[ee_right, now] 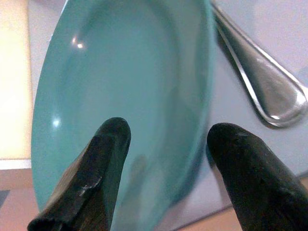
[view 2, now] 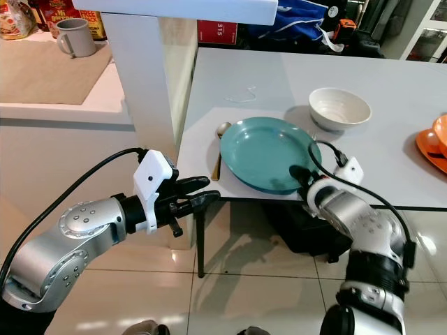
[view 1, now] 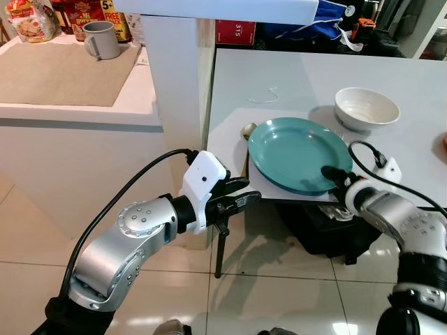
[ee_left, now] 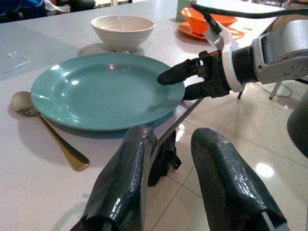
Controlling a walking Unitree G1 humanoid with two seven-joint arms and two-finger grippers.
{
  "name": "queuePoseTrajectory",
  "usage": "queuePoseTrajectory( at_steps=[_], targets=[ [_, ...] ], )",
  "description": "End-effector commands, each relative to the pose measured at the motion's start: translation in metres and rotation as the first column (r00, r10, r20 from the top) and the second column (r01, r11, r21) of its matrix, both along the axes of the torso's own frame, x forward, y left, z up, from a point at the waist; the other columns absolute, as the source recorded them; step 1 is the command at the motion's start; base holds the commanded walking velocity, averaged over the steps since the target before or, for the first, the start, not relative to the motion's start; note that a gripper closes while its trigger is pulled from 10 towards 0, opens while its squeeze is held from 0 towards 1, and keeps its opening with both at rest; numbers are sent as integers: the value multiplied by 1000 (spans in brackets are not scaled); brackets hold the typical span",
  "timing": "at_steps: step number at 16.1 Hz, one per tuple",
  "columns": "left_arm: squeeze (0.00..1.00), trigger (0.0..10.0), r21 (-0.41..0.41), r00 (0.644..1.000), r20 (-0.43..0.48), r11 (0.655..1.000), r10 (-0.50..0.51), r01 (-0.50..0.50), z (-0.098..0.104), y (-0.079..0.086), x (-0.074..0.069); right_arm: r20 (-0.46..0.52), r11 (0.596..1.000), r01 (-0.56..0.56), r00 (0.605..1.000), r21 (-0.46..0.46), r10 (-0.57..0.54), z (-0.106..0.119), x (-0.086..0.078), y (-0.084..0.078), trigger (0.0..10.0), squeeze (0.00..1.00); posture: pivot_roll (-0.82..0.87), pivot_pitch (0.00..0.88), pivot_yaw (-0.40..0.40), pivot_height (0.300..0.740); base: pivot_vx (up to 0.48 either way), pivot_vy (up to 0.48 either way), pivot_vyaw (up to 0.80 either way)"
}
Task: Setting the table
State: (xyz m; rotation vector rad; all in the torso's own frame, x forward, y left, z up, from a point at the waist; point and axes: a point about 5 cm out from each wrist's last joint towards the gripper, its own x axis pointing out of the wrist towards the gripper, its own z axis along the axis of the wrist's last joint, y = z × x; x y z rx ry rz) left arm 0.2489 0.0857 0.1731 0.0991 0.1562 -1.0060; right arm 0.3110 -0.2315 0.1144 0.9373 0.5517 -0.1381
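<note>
Head cam: my right gripper (view 1: 334,179) straddles the teal plate (view 1: 297,150) rim at 4 o'clock, at the table (view 1: 279,84) edge. L wrist: left gripper (ee_left: 171,159) part open, empty. R wrist: fingers (ee_right: 103,159) apart, one over the plate, not clamped.

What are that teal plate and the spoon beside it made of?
The plate looks like glossy plastic or melamine, possibly glazed ceramic: smooth, even teal with soft highlights. The spoon looks like polished metal: its bowl mirrors the light, and the handle has a golden tint.
</note>
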Motion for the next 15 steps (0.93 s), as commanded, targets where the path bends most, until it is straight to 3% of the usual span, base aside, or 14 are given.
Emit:
queuePoseTrajectory(
  at_steps=[1,4,5,6,7,8,9,10,12,14,15],
  targets=[
    [0,10000,4,1000,1,1000,-12,12,2,1,-3,29,1000,11,1000,9,-11,11,-8,-2,10000,0,27,53,-22,740,0,0,0],
    [0,10000,16,1000,4,1000,11,-11,0,2,-3,37,1000,15,999,1,-15,17,-25,-3,10000,0,27,52,-16,740,0,0,0],
    [0,10000,13,999,19,999,45,-45,0,7,-7,70,1000,-1,998,-13,2,29,-43,-2,10000,0,31,52,-16,740,0,0,0],
    [0,10000,14,997,28,997,74,-75,0,11,-7,98,1000,-7,995,-17,9,35,-50,-2,10000,0,30,53,-15,740,0,0,0],
    [0,10000,-9,987,47,988,153,-153,2,19,-8,175,996,-30,984,-80,44,51,-60,1,10000,0,24,55,-10,740,0,0,0],
    [0,10000,-95,944,83,945,320,-312,7,35,-5,276,948,-67,948,-312,157,76,-69,8,10000,0,18,57,-2,740,0,0,0],
    [0,10000,-94,911,101,916,399,-391,7,42,-1,321,894,-61,921,-445,222,85,-67,17,10000,0,17,55,1,740,0,0,0],
    [0,10000,-61,856,174,872,488,-485,10,50,7,373,791,-46,864,-610,338,93,-62,37,10000,0,28,51,-5,740,0,0,0],
    [0,10000,-51,826,259,861,501,-506,19,47,14,379,704,-34,823,-709,422,90,-56,64,10000,0,43,43,-19,740,0,409,0],
    [0,10000,-100,791,282,837,543,-538,28,42,20,431,718,-8,795,-696,427,86,-54,84,10000,0,49,35,-28,740,0,480,0],
    [0,10000,-104,780,287,827,557,-552,27,41,21,449,727,8,791,-687,416,83,-53,86,10000,0,49,32,-29,740,0,480,0]
  ],
)
